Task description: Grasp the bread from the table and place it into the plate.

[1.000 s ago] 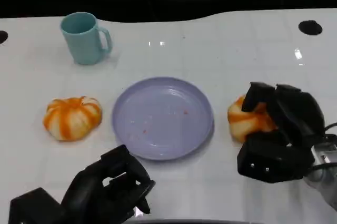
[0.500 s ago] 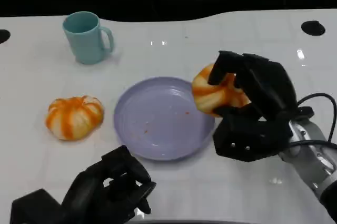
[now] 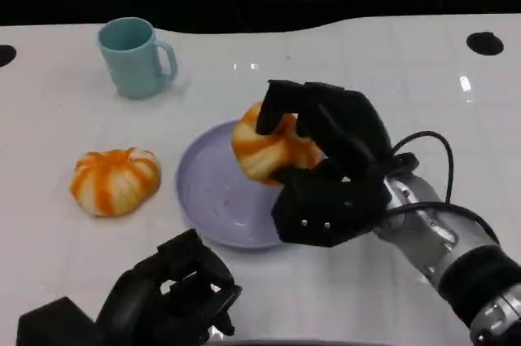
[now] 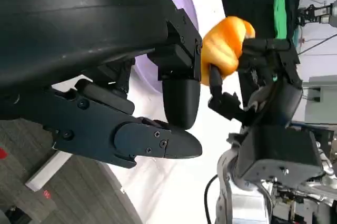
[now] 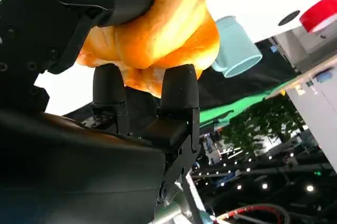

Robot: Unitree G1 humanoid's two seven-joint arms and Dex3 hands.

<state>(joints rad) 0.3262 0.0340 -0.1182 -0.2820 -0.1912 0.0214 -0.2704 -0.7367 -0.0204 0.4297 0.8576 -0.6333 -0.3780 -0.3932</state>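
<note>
Centre of the head view: right hand (image 3: pixel 326 159) gripping a bun (image 3: pixel 264 144), fingers curled over its top and far side, thumb under its near edge. Bun held above the upper right part of the plate (image 3: pixel 207 199), whether touching it cannot be told. Plate lilac, lying at frame centre on the white table (image 3: pixel 366 61). At centre left, close beside the plate's left rim, a second bun (image 3: pixel 114 181) resting on the table. At upper left, a teal mug (image 3: pixel 134 57), upright, handle pointing right. At lower left, left hand (image 3: pixel 175 297) with fingers curled in, holding nothing, near the plate's lower edge.

In the right wrist view, bun (image 5: pixel 158 29) at top centre, pressed between black fingers (image 5: pixel 179 89), mug (image 5: pixel 237 50) just beside it at right. In the left wrist view, bun (image 4: pixel 224 50) at upper centre, clasped by the right hand (image 4: pixel 263 92); left hand's curled fingers (image 4: pixel 179 95) in the foreground.
</note>
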